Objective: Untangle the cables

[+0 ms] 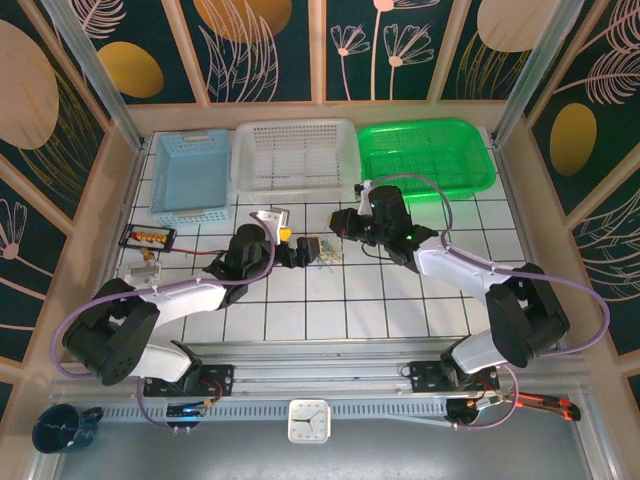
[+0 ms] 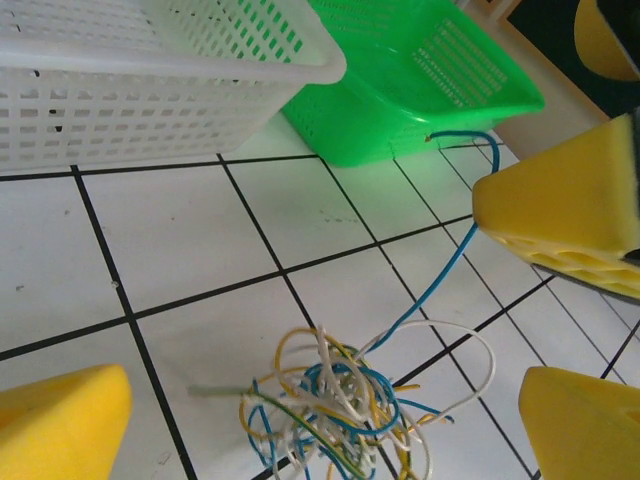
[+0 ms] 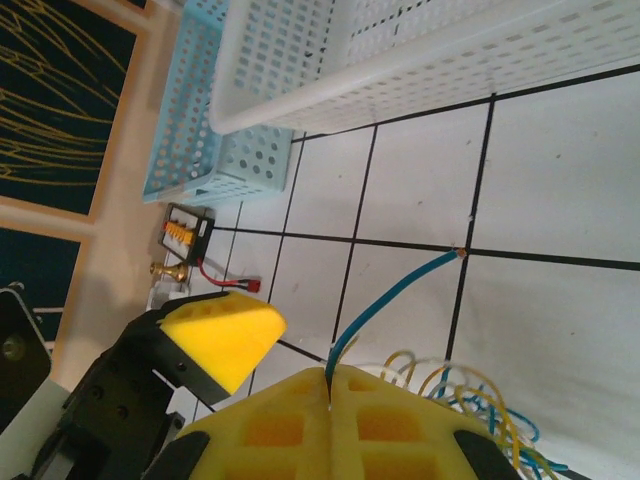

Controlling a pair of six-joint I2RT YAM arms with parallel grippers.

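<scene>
Right gripper [image 3: 328, 382], low in its wrist view, pinches one blue wire of the cables [image 2: 335, 400]; left gripper [image 2: 325, 425] stands spread on both sides of the tangle, low in frame; white basket [image 2: 150, 80] and green basket [image 2: 430, 70] lie beyond, at the top.

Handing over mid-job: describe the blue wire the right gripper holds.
On the tiled table, in front of the white basket, lies a small wire tangle. One blue strand runs out of it, clamped in the right gripper; the other wires lie coiled.
</scene>
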